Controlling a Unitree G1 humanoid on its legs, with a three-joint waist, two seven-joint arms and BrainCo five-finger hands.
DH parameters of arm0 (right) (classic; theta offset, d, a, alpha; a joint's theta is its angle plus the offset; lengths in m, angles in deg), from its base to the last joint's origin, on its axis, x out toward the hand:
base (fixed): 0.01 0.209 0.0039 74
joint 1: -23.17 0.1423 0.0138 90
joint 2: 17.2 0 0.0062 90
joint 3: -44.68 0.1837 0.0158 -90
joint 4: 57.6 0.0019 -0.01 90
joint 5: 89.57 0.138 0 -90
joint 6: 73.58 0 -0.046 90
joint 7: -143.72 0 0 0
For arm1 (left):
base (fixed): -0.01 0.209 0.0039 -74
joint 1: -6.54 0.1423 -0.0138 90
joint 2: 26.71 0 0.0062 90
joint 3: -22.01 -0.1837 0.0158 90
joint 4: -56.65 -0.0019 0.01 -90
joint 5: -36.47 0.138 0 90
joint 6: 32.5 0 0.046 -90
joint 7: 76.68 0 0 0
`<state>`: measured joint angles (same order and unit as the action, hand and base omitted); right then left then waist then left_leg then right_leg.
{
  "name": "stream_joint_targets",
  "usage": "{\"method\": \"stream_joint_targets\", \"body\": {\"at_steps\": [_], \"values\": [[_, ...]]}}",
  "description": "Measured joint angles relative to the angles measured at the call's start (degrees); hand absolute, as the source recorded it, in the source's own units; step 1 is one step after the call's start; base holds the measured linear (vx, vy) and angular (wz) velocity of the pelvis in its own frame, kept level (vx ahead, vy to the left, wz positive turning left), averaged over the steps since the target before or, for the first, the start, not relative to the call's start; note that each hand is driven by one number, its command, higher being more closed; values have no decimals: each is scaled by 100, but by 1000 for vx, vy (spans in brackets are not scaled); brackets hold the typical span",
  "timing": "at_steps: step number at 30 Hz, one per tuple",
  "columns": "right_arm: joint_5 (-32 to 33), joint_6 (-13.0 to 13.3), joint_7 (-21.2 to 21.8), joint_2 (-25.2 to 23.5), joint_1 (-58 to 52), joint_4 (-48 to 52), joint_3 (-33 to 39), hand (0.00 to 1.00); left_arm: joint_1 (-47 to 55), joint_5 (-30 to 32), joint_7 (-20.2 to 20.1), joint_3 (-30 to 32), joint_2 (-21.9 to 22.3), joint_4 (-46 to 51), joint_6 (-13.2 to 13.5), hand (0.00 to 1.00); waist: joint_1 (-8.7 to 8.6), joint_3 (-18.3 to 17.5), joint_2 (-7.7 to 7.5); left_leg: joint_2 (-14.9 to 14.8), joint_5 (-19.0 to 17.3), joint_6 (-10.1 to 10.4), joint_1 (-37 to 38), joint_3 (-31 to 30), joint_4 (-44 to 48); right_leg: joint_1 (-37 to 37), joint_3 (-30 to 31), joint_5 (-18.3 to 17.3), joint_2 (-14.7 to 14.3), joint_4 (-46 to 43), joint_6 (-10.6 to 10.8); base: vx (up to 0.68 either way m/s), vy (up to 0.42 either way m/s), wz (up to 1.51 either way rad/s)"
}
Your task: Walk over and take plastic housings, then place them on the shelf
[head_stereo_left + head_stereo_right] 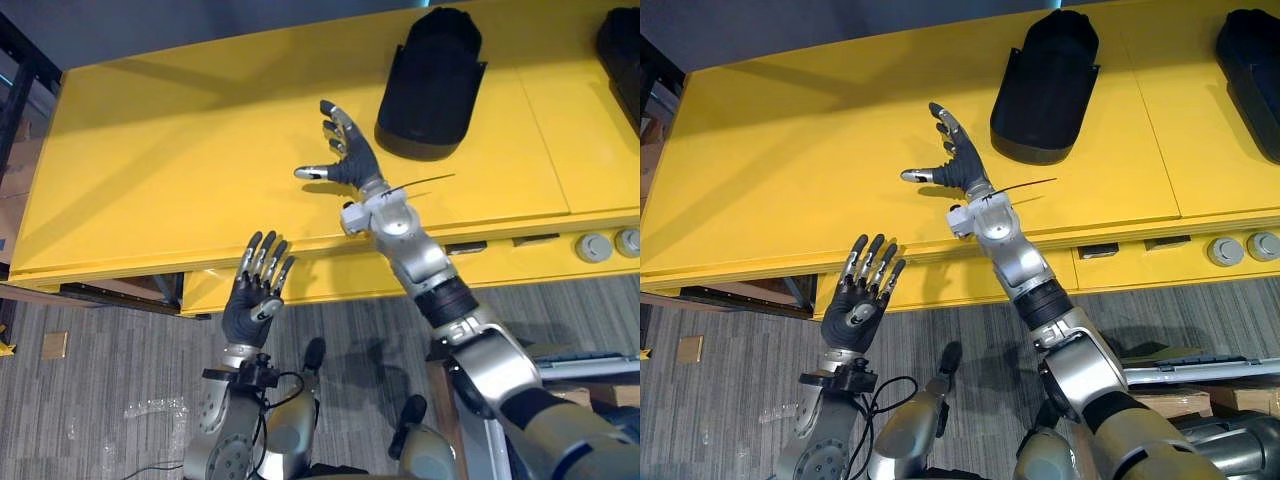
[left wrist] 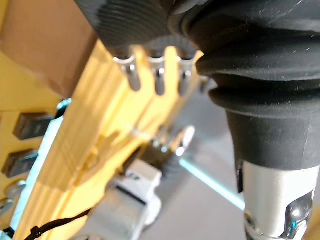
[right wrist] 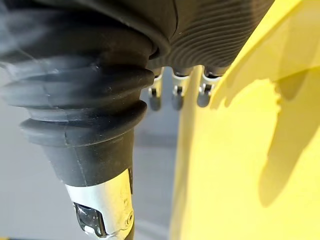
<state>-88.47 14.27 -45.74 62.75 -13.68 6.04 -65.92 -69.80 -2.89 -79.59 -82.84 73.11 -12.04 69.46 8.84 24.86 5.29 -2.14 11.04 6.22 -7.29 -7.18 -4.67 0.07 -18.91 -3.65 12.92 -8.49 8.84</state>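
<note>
Right hand (image 1: 345, 160) spread wide over yellow table (image 1: 200, 170), black housing (image 1: 432, 85) just to its right; left hand (image 1: 250, 298) open, empty.

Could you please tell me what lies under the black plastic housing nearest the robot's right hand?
The plastic housing rests on the yellow table. Its shell covers anything beneath or inside it, so that cannot be seen.
</note>
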Motion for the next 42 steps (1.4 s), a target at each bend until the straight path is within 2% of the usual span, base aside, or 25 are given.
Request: {"method": "stream_joint_targets", "body": {"at_steps": [3,6,10,13,17,22,36,42], "values": [[-138,11,-203,-36,-1,-112,9,0,1,3,7,-2,2,-8,19,0,-4,-5,-10,0,1,-1,-33,-3,0,24,-4,4,-2,-10,6,2,-40,1],[-135,-98,-425,-86,-7,-183,7,0,-1,5,35,-8,3,-55,21,0,-12,-5,-11,5,16,-19,-85,-2,1,78,3,13,-4,-48,16,4,-22,0],[-130,-305,-1106,-250,-7,-249,31,0,-2,66,55,-57,3,-67,21,0,-12,-6,-13,5,17,-19,-76,-4,1,82,3,13,-1,-55,15,-3,-26,1],[-68,-271,-1709,-455,11,-453,176,0,-8,168,171,-222,14,-128,21,0,-12,-7,-13,0,23,-27,-71,-1,1,92,10,9,5,-82,10,-21,-22,0],[70,-123,-2111,-596,24,-625,392,0,-24,166,276,-237,67,-284,21,0,-14,-7,-13,-8,28,-33,-72,8,-1,122,23,-12,8,-89,-23,-9,-5,-1],[272,-3,-2298,-638,27,-701,538,0,-26,166,345,-340,101,-290,21,0,-20,-7,-13,-15,13,-13,-84,45,-1,181,73,-21,12,-132,-35,-34,-25,-5],[395,-21,-2573,-776,-61,-602,654,0,-69,163,455,-520,110,-469,13,0,-72,-59,-33,-19,35,-41,-82,142,0,263,183,-5,15,-181,-9,-7,-28,-3],[392,-89,-2728,-769,-253,-560,822,0,-79,163,491,-664,110,-473,13,0,-197,-190,-94,-25,35,-41,-75,163,-1,269,208,-10,13,-177,-20,-11,-34,-2]]}}
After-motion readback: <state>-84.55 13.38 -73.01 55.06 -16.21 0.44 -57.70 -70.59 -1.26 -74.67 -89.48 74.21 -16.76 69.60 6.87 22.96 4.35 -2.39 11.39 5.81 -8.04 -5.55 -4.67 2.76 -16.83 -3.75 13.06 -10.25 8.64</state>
